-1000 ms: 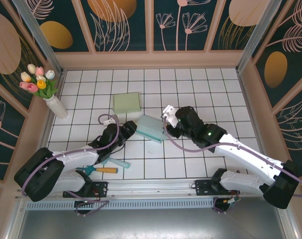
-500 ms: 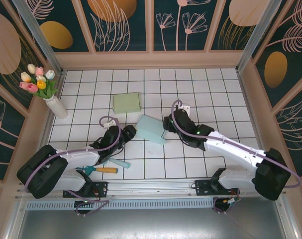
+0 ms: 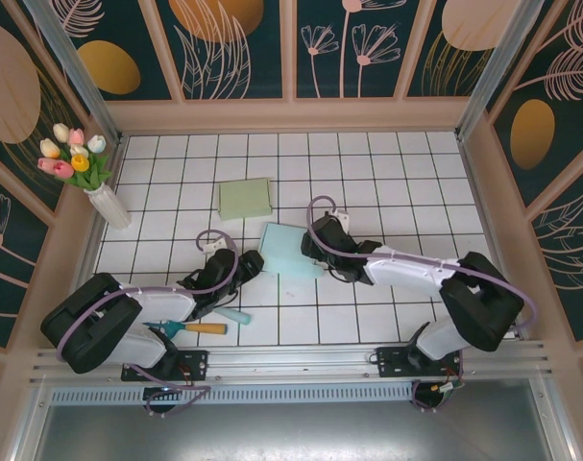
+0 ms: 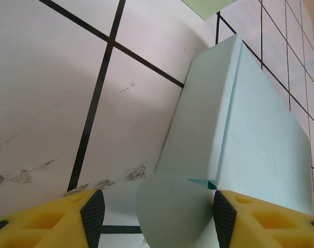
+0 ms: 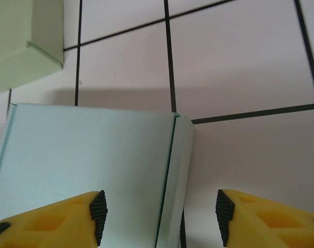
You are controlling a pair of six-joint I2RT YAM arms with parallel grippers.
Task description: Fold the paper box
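The light blue paper box lies on the white tiled table between my two grippers. At its near left end is my left gripper. In the left wrist view the box runs away from me and its rounded flap sticks out between the open jaws of the left gripper; there is a gap at the left pad. My right gripper is at the box's right edge. In the right wrist view the right gripper stands open astride the box's folded side edge, without clamping it.
A pale green box lies just behind the blue one and shows as a corner in the right wrist view. A white vase of tulips stands at the left wall. A tool with a teal and orange handle lies near the left arm's base.
The right arm has swung left and lower along the box's right edge. The box, askew before, now lies squarer to the tiles. The left gripper has hardly moved.
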